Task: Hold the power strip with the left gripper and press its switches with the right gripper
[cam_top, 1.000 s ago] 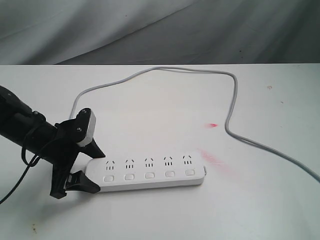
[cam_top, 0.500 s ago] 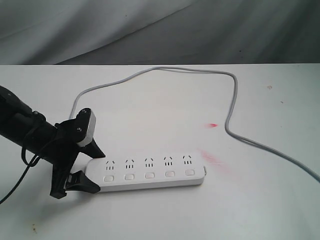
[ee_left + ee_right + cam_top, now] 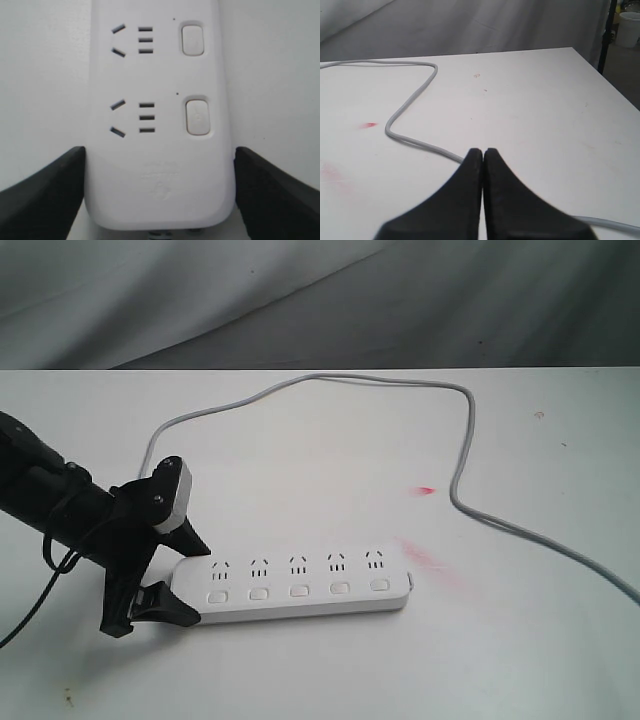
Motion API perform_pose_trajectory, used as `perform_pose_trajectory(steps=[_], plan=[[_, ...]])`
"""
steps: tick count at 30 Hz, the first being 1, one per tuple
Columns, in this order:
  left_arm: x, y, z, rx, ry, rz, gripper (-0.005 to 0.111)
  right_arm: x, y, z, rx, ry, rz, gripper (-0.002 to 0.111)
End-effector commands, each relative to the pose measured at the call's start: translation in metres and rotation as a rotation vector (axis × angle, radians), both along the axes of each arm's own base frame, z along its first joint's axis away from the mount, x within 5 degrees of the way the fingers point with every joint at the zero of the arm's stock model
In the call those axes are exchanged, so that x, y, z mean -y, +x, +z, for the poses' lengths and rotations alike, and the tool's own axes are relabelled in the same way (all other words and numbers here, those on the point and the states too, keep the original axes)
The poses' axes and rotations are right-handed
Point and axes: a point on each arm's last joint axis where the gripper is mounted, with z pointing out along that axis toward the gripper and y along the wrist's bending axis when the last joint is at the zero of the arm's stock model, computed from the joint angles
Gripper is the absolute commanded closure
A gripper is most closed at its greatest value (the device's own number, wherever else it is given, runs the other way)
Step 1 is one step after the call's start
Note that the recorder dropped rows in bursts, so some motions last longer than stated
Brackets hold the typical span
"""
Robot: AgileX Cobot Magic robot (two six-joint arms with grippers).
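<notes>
Grey cloth (image 3: 300, 300) hangs behind a white table (image 3: 330, 680) where the power strip (image 3: 300, 585) lies flat in the lower middle of the frame, its 5 outlets facing up. The 5 switches (image 3: 300, 590) run in a row along its near edge, 1 below each outlet. At the lower left, the left gripper (image 3: 200, 585) pinches the strip's left end. In the wrist view its 2 black fingers (image 3: 45, 195) press against the 2 long sides of the bar, with 2 outlets and 2 buttons in sight beyond them. A grey cord (image 3: 460, 440) climbs from the strip's left end toward the back of the table, crosses to the right, then drops away to the lower right edge of the frame. 2 red smudges (image 3: 427, 489) mark the tabletop right of centre. The right gripper (image 3: 483, 151) appears only in its own wrist view, fingers pressed together above bare tabletop, with the cord passing beside them.
</notes>
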Motion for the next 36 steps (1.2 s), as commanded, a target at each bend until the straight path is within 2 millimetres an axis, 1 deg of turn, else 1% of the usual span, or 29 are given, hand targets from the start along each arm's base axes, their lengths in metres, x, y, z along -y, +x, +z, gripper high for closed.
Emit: perform_pose_trajectory(steps=[1, 21, 22, 24, 26, 28, 30, 32, 34, 35, 36], plan=[[0.001, 0.001, 0.001, 0.008, -0.002, -0.006, 0.064, 0.001, 0.0, 0.001, 0.016, -0.014, -0.009, 0.108], [0.001, 0.001, 0.001, 0.008, -0.002, -0.006, 0.064, 0.001, 0.0, 0.001, 0.016, -0.014, -0.009, 0.108], [0.001, 0.001, 0.001, 0.008, 0.005, -0.015, 0.061, 0.001, 0.0, 0.001, 0.016, -0.014, -0.009, 0.108], [0.0, 0.0, 0.0, 0.009, 0.021, -0.037, 0.05, 0.001, 0.0, 0.001, 0.016, -0.014, -0.009, 0.108], [-0.001, -0.001, 0.0, 0.009, 0.029, -0.048, 0.034, 0.001, 0.0, 0.001, 0.016, -0.014, -0.009, 0.108], [-0.001, -0.001, 0.0, 0.008, 0.029, -0.046, 0.022, 0.001, 0.0, 0.001, 0.016, -0.014, -0.009, 0.108], [-0.001, -0.001, 0.0, 0.008, 0.029, -0.046, 0.015, 0.001, 0.0, 0.001, 0.016, -0.014, -0.009, 0.108], [-0.001, -0.001, 0.005, 0.008, 0.027, -0.019, 0.014, 0.001, 0.0, 0.001, 0.016, -0.014, -0.009, 0.108], [-0.002, 0.001, 0.029, 0.106, 0.043, 0.0, 0.014, 0.001, 0.0, 0.001, 0.016, -0.014, -0.009, 0.108], [-0.004, 0.002, 0.045, 0.171, 0.057, 0.02, 0.014, 0.001, 0.0, 0.001, 0.016, -0.014, -0.009, 0.108], [-0.006, 0.002, 0.065, 0.251, 0.071, 0.054, 0.014, 0.001, 0.0, 0.001, 0.016, -0.014, -0.009, 0.108]])
